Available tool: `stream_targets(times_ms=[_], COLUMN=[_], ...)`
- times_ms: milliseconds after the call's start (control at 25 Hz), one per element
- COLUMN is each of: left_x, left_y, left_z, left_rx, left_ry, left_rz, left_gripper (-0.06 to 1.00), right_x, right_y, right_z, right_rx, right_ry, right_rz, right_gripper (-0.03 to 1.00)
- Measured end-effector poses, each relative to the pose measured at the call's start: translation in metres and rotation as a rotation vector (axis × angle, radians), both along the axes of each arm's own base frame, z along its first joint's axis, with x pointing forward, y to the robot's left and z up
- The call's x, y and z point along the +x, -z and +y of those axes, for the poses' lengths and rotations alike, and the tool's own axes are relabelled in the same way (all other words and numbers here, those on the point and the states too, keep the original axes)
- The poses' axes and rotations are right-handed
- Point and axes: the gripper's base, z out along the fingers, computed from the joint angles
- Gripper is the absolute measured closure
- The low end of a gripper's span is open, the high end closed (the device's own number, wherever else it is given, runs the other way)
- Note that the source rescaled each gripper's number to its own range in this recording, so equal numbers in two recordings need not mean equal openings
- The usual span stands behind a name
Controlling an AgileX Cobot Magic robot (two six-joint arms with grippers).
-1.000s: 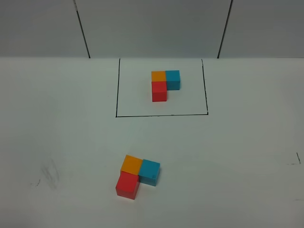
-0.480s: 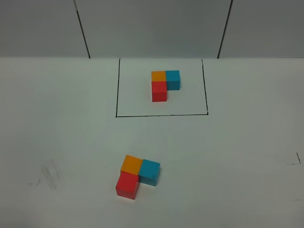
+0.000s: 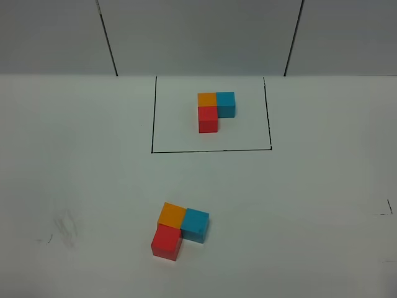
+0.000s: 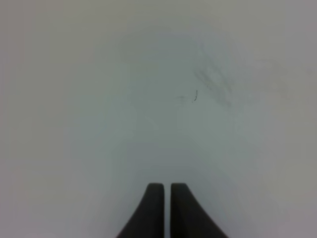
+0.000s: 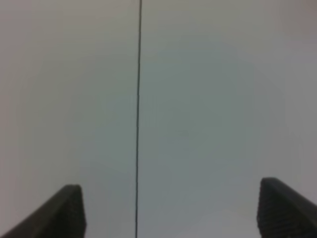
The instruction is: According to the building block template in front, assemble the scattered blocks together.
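The building block template [image 3: 214,110] sits inside a black-line rectangle [image 3: 152,124] at the back of the table: orange and cyan-blue cubes side by side, red in front of the orange. Nearer the front, the scattered blocks stand joined in the same L shape: orange cube [image 3: 172,215], cyan-blue cube [image 3: 195,224], red cube [image 3: 166,241]. Neither arm shows in the exterior high view. My left gripper [image 4: 167,187] is shut over bare table with nothing between its fingers. My right gripper [image 5: 171,191] is open and empty, facing the pale back panels.
The white table [image 3: 310,198] carries faint grey smudges [image 3: 65,226] at the front left, also seen as smudges [image 4: 214,84] in the left wrist view. A small pen mark [image 3: 386,211] lies at the right edge. A thin black line [image 5: 138,119] between the back panels runs ahead of the right gripper.
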Motion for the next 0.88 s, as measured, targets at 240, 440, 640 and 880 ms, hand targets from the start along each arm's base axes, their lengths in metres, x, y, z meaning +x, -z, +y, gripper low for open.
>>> stream_targets(times_ms=[240,440,640,880], left_x=[0.0,0.0,0.0,0.0], left_y=[0.0,0.0,0.0,0.0], left_z=[0.0,0.0,0.0,0.0], left_rx=[0.0,0.0,0.0,0.0], left_ry=[0.0,0.0,0.0,0.0], left_rz=[0.0,0.0,0.0,0.0], left_gripper=[0.94,0.94,0.94,0.94], right_x=[0.002,-0.005,-0.021,-0.026], right_y=[0.006,-0.016,-0.045,-0.032], right_z=[0.0,-0.001,-0.005,-0.009], right_rx=[0.022,0.054,0.057,0.023], right_ry=[-0.005,-0.01,0.02,0.08], right_rz=[0.028,0.032,0.168,0.461], right_gripper=[0.16,0.16,0.16,0.16])
